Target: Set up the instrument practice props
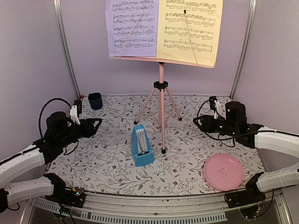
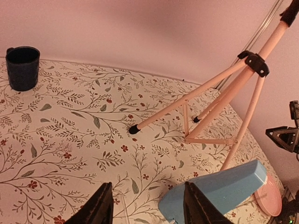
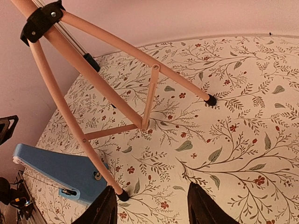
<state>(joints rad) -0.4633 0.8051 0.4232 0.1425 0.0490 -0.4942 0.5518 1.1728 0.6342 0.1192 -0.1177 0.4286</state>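
Observation:
The pink tripod music stand stands upright at the back middle of the floral table. Its desk holds the lavender sheet on the left and the yellow sheet on the right. The blue pyramid metronome stands just left of the stand's front leg. My left gripper is open and empty, left of the metronome. My right gripper is open and empty, right of the stand. The left wrist view shows the stand's legs and the metronome. The right wrist view shows them too, legs and metronome.
A small dark blue cup stands at the back left, also in the left wrist view. A round pink plate lies at the front right. Walls and metal posts close in the back and sides.

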